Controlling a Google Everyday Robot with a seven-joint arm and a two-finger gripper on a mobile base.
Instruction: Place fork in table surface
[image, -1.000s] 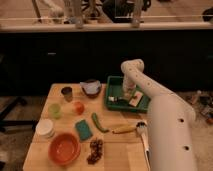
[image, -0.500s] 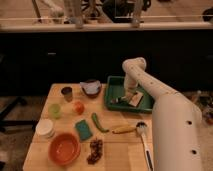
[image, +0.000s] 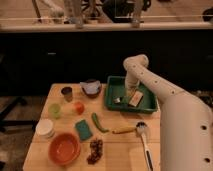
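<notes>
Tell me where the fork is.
The fork is held in the gripper, just above the green tray, right side of the camera view, beside the tan block.

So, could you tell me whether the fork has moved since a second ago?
Yes. The fork has been lifted over the green tray, left of the tan block; the gripper is holding it.

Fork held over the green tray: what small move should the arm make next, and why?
Probably lift the end effector further up with the small silver-grey metal fork. It hangs over the green rectangular plastic tray beside the tan rectangular block, and the fork hangs from the gripper, not on the pale wood tabletop.
</notes>
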